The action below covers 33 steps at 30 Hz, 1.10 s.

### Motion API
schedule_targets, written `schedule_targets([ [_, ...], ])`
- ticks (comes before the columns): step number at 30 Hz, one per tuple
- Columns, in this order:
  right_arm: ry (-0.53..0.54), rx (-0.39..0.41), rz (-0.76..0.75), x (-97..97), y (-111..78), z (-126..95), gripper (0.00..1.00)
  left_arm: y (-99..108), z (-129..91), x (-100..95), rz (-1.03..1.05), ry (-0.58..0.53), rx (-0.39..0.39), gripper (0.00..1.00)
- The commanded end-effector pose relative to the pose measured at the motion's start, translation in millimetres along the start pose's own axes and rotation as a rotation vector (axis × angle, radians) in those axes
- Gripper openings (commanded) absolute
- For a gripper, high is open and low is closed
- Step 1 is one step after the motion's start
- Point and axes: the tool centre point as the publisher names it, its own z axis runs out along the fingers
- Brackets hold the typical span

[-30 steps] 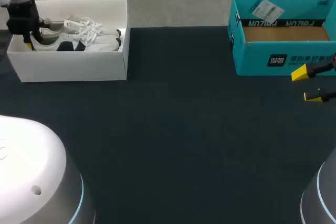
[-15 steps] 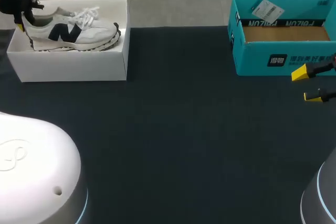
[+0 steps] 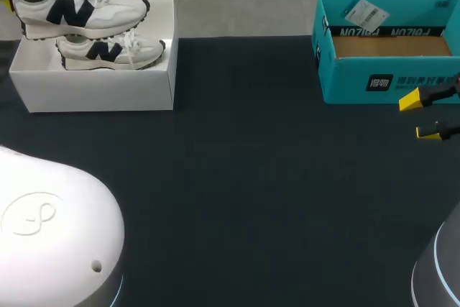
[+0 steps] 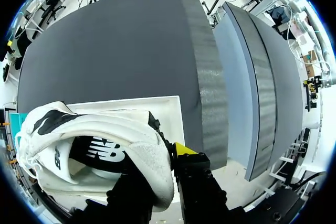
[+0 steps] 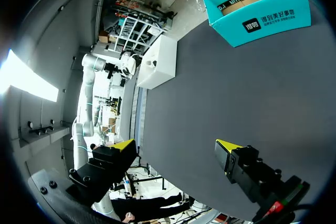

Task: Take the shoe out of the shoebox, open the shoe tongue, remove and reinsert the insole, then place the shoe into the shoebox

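Step one, looks like: left gripper (image 4: 163, 169) clamped on the shoe (image 3: 79, 6) heel, above the white box (image 3: 93, 91); right gripper (image 3: 425, 117) hangs open. Next, probably set it on the tabletop (image 3: 251, 192).

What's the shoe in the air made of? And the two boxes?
The lifted shoe looks like matte white fabric, fuzzy at the heel, with a probably rubber sole. The white box and teal box look like cardboard: thin flat walls, bare brown inside the teal one.
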Motion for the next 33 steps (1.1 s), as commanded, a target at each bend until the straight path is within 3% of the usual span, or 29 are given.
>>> schedule_targets([
  [1, -0.002, -0.002, 0.001, 0.2, -1.1, 0.2, 1.00, -1.1, -26.7, 0.5, -0.003, 0.018, 0.009, 0.00],
  [33, -0.002, -0.002, 0.001, 0.2, -1.1, 0.2, 1.00, -2.5, -32.7, 0.5, -0.021, 0.016, -0.011, 0.00],
])
